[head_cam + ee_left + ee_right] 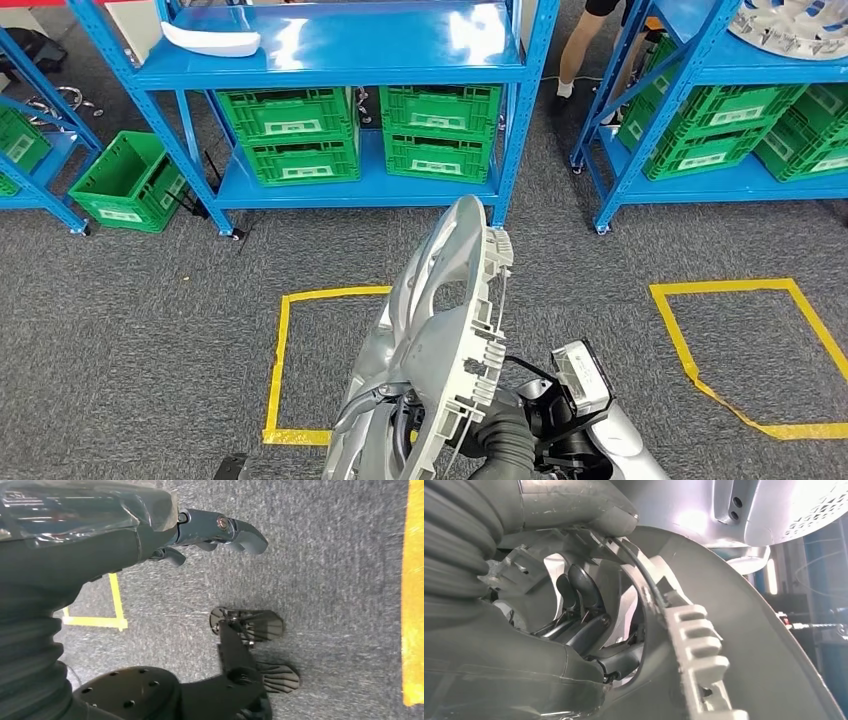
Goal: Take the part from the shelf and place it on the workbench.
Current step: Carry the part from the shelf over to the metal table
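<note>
A round silver plastic wheel-cover part (440,330) with a ribbed white clip rim is held upright on edge in the head view, in front of the blue metal shelf (340,60) and above the grey carpet floor (140,330). It is gripped by the right hand (579,610), whose dark fingers (574,587) are seen in the right wrist view hooked through an opening in the part and closed on its rim. The part is held off the shelf, beside a square marked in yellow tape (280,360) on the carpet.

The left hand (210,535) is seen in the left wrist view above the carpet, its dark fingers held open with nothing between them.

On the lower level of the shelf, green plastic crates (300,135) are stacked in two pairs. A white curved part (212,40) lies on the shelf's upper level. Another green crate (128,182) stands tilted on the floor just beside the shelf's left post. A second outline of yellow tape (745,350) is marked on the carpet to the right of the part. A person's legs (580,45) are seen behind the shelf's right end.
</note>
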Tool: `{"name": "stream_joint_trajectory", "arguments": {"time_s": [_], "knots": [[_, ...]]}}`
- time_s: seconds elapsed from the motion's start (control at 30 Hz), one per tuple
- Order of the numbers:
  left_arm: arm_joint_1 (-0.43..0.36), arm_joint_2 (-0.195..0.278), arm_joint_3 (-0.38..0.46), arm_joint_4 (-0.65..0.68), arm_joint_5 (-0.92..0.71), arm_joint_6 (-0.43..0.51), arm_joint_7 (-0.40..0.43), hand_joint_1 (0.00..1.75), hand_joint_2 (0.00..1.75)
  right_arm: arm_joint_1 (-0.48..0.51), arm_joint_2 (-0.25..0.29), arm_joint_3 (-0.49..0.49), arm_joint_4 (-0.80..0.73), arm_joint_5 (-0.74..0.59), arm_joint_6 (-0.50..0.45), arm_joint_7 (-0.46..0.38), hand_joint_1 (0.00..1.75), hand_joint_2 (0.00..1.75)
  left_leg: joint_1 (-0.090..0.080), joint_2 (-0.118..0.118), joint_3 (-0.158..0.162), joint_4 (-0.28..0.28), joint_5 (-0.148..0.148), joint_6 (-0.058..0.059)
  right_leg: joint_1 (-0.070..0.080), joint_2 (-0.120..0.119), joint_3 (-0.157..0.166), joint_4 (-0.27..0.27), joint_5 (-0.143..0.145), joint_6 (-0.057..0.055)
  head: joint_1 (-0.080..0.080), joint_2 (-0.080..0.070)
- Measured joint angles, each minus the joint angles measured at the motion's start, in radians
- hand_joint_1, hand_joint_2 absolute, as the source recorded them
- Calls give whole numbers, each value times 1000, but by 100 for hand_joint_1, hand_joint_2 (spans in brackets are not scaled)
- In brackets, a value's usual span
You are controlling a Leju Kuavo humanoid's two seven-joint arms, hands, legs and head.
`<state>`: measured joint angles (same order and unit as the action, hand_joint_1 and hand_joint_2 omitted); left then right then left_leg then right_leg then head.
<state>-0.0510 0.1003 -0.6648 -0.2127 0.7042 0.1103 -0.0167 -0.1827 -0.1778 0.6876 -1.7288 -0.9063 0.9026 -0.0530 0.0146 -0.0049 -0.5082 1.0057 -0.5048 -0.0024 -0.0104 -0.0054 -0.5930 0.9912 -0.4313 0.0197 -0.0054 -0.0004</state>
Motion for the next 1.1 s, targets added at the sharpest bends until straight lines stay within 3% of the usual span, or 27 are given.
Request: {"name": "stream_joint_trajectory", "arguments": {"time_s": [0.07, 0.1, 0.17, 0.23, 0.27, 0.3, 0.33, 0.4, 0.47, 0.5, 0.57, 0.6, 0.63, 0.67, 0.73, 0.77, 0.8, 0.83, 0.87, 0.9, 0.93, 1.0, 1.03, 1.1], "knots": [[1, 2, -1, -1, -3, 3, -2, 0, 175, 0, 2, 0, 2, -3, 6, 0, 175, 175, -3, 1, -2, -18, 7, 17, -1, -1, -8, -1, 13, 14, 0, 0], [1, 4, -1, -1, -5, 3, -3, 0, 175, 1, 2, 0, 3, -5, 9, 0, 175, 175, -3, 4, -8, -23, 17, 26, -1, 0, -16, 7, 5, 17, 1, 0], [-1, 7, -1, -3, -7, 3, -3, 0, 175, 2, 1, -1, 7, -9, 14, -2, 175, 175, -1, 9, -27, -31, 40, 44, -2, 1, -46, 71, -53, 9, 2, 0], [-1, 9, -1, -5, -8, 3, -3, 0, 175, 2, 1, -1, 13, -12, 17, -3, 175, 175, -6, 12, -55, -29, 61, 52, -2, 2, -84, 202, -137, -2, 3, 0], [0, 10, -1, -5, -10, 3, -3, 0, 175, 2, 0, -1, 16, -13, 18, -3, 175, 175, -8, 13, -70, -27, 72, 53, -3, 2, -95, 262, -161, 0, 3, 0], [0, 11, -2, -5, -12, 2, -3, 0, 175, 3, -1, -1, 19, -13, 18, -4, 175, 175, -11, 14, -85, -26, 82, 54, -3, 2, -92, 296, -165, 8, 3, 0], [1, 12, -2, -5, -15, 1, -4, 0, 175, 3, -2, -1, 22, -12, 17, -5, 175, 175, -13, 14, -99, -23, 92, 53, -3, 2, -72, 293, -150, 17, 3, 0], [0, 14, -6, -5, -21, -1, -6, 0, 175, 4, -2, -1, 25, -8, 14, -8, 175, 175, -16, 14, -124, -19, 110, 51, 0, 2, 15, 186, -106, 27, 3, 0], [0, 14, -10, -6, -28, -4, -8, 0, 175, 3, -2, -1, 26, -4, 11, -11, 175, 175, -20, 13, -142, -16, 130, 44, 6, 1, 117, 27, -103, 14, 2, 0], [-1, 15, -12, -6, -34, -6, -7, 0, 175, 4, -2, -1, 27, -2, 10, -13, 175, 175, -20, 13, -147, -18, 141, 39, 9, 1, 144, -22, -108, 6, 2, 0], [-3, 17, -24, -7, -55, -14, 3, 0, 175, 8, -1, -3, 27, 4, 6, -19, 175, 175, -19, 14, -156, -27, 165, 28, 10, 1, 146, -51, -102, -5, 2, 0], [-5, 19, -32, -7, -66, -19, 10, 0, 175, 10, 0, -4, 28, 8, 5, -22, 175, 175, -17, 12, -162, -26, 161, 22, 6, 0, 137, -52, -90, -9, 3, 0], [-6, 20, -42, -8, -75, -23, 16, 0, 175, 13, 2, -6, 30, 12, 4, -26, 175, 175, -15, 10, -170, -10, 137, 15, 3, -1, 128, -53, -79, -18, 2, 0], [-8, 21, -49, -8, -81, -26, 20, 0, 175, 16, 4, -7, 31, 15, 4, -29, 175, 175, -12, 8, -181, 24, 94, 8, -2, -2, 117, -54, -67, -25, 1, 0], [-13, 20, -58, -9, -85, -28, 23, 0, 175, 23, 7, -8, 33, 17, 4, -33, 175, 175, -5, 7, -207, 151, -12, -5, -3, -4, 91, -48, -46, -33, -2, 0], [-15, 19, -60, -10, -86, -29, 23, 0, 175, 27, 7, -8, 34, 17, 4, -33, 175, 175, -2, 6, -217, 217, -41, -10, -3, -4, 75, -43, -36, -32, -3, 0], [-17, 19, -63, -10, -86, -29, 23, 0, 175, 31, 7, -9, 36, 17, 4, -33, 175, 175, 1, 7, -216, 264, -48, -15, -3, -4, 57, -36, -27, -30, -3, 0], [-18, 18, -66, -11, -86, -30, 23, 0, 175, 35, 7, -10, 37, 17, 4, -33, 175, 175, 5, 7, -200, 278, -32, -18, -4, -3, 38, -27, -18, -28, -3, 0], [-19, 18, -69, -12, -86, -30, 23, 0, 175, 37, 7, -11, 38, 18, 4, -33, 175, 175, 8, 7, -168, 257, -6, -20, -5, -3, 19, -17, -11, -24, -3, 0], [-21, 18, -72, -13, -86, -30, 23, 0, 175, 39, 7, -12, 39, 18, 5, -34, 175, 175, 11, 6, -119, 206, 11, -21, -6, -2, 2, -7, -5, -19, -3, 0], [-24, 18, -74, -14, -86, -30, 23, 0, 175, 41, 7, -14, 39, 18, 5, -34, 175, 175, 11, 5, -64, 137, 10, -21, -5, 0, -13, 2, 1, -13, -3, 0], [-29, 17, -76, -16, -86, -30, 23, 0, 175, 42, 8, -18, 39, 18, 7, -33, 175, 175, 7, 0, 12, 24, -21, -11, -3, -1, -29, 11, 16, 1, -2, 0], [-31, 17, -77, -17, -84, -30, 23, 0, 175, 42, 8, -19, 39, 18, 9, -33, 175, 175, 3, -1, 23, -1, -30, -2, -2, -2, -33, 10, 25, 9, -1, 0], [-30, 14, -77, -17, -76, -29, 25, 0, 175, 44, 7, -21, 39, 19, 11, -33, 175, 175, -1, 3, 9, -12, -13, 19, -4, -2, -42, 8, 37, 22, 0, 0]]}}
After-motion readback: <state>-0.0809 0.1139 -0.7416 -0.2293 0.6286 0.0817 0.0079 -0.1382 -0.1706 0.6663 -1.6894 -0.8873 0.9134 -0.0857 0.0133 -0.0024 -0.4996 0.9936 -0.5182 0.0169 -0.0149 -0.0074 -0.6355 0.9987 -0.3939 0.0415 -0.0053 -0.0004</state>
